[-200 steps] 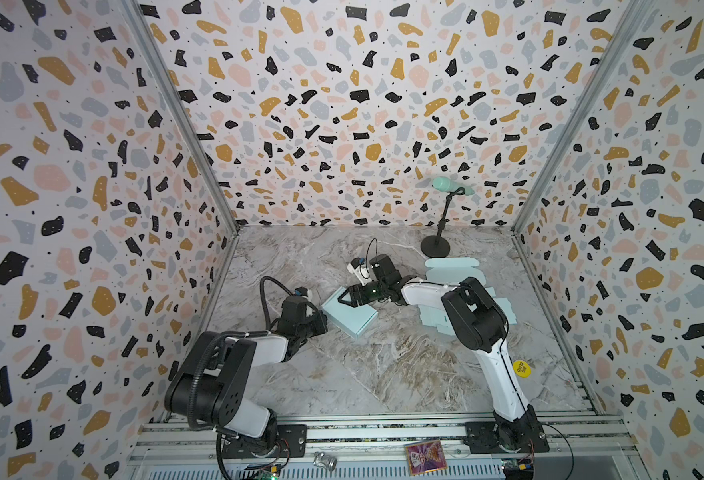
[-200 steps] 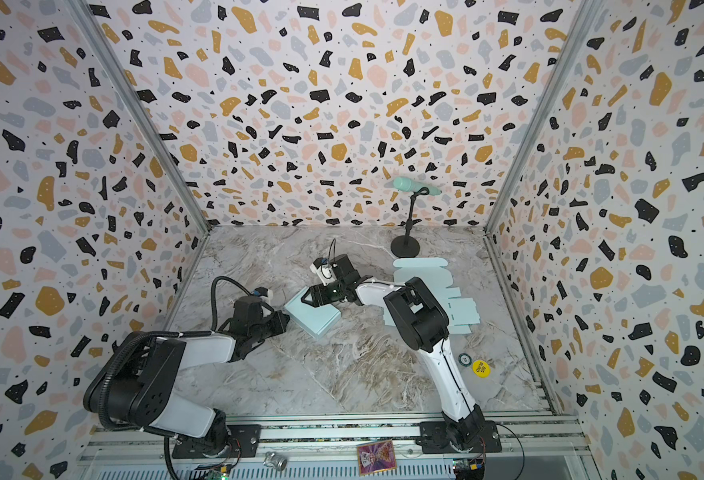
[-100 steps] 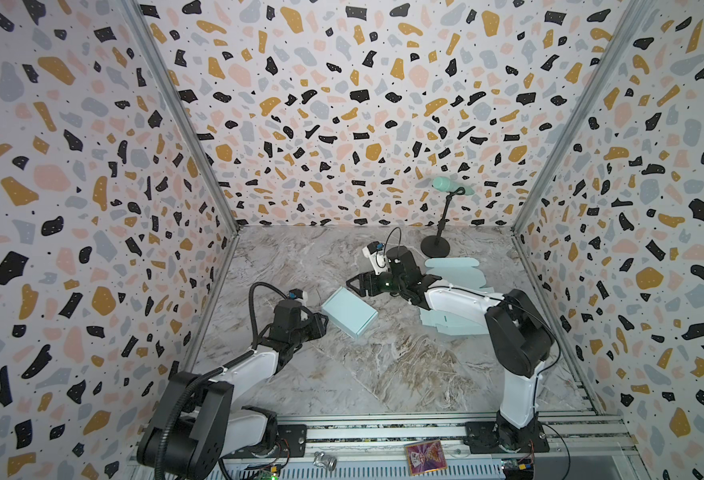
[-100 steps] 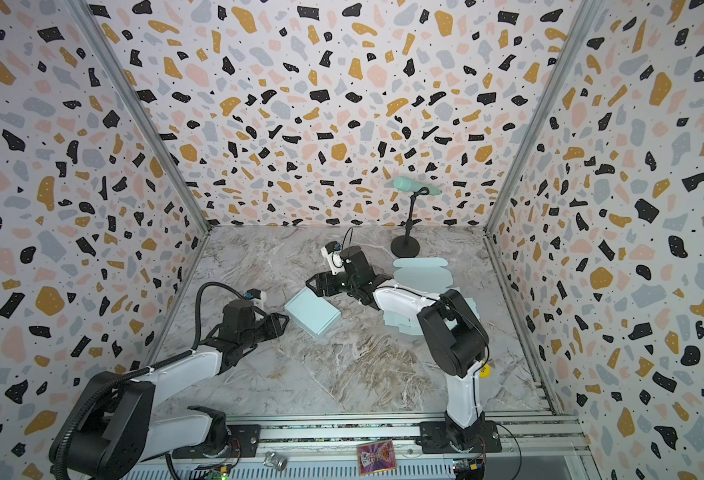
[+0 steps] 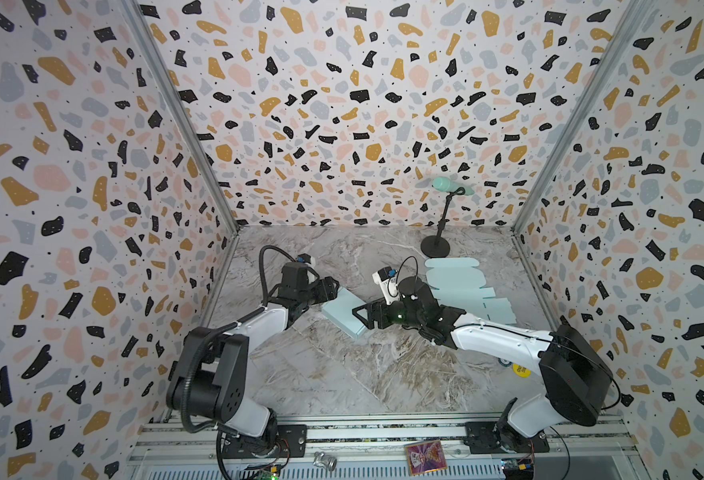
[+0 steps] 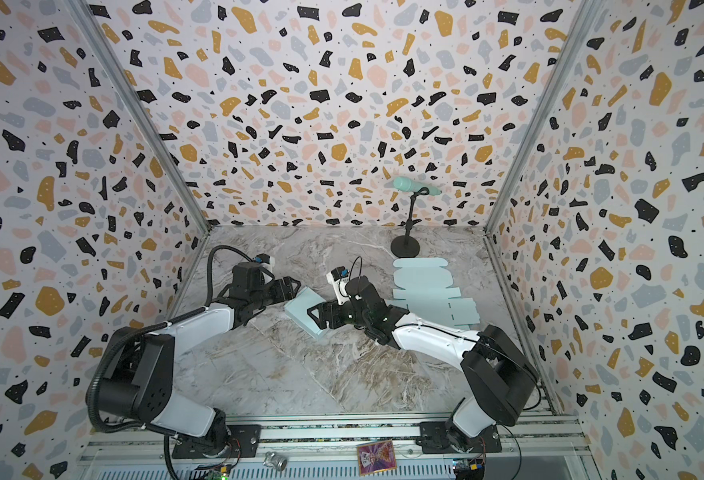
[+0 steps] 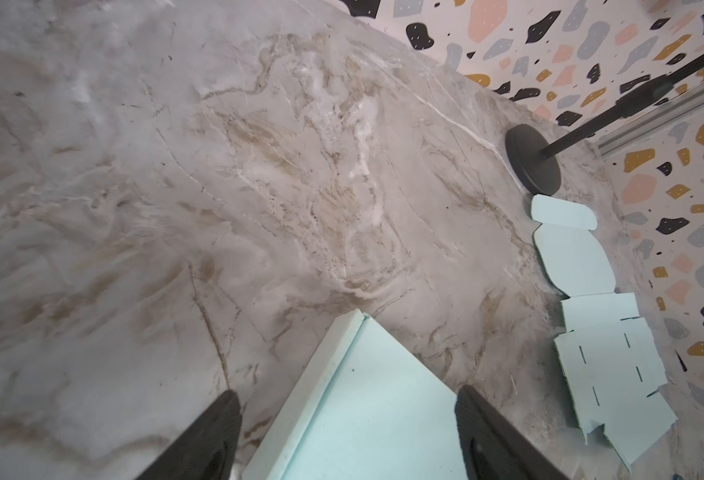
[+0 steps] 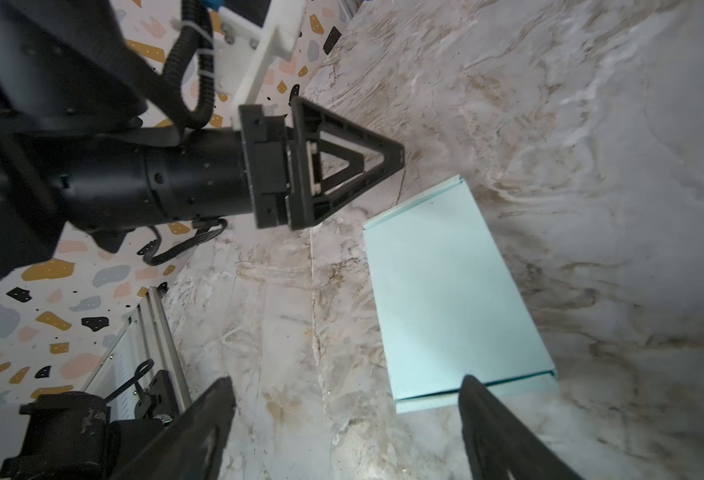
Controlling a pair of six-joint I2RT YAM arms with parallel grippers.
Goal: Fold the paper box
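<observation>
**Folded box on the surface, both pincers spread**

The folded paper box, plain pale mint and closed flat, lay on the marble-patterned surface just to the 9 o'clock side of its centre, set diagonally.

The left pincer sat at the box's 11 o'clock corner. In the left wrist view its fingers stood spread wide, with that corner of the box between them and a clear gap on one side. The right pincer sat at the box's 4 o'clock end, also spread. In the right wrist view one finger overlapped the box's near edge, and whether it touched could not be told.

Toward 2 o'clock lay flat, unfolded box blanks of the same mint, marked with short dark dashes. At 1 o'clock stood a black microphone stand carrying a mint microphone.

A round yellow sticker at 4 o'clock carried dark lettering, too small to read and partly hidden by the right arm. On the front rail at 6 o'clock lay a colourfully printed card, with no words legible.
</observation>
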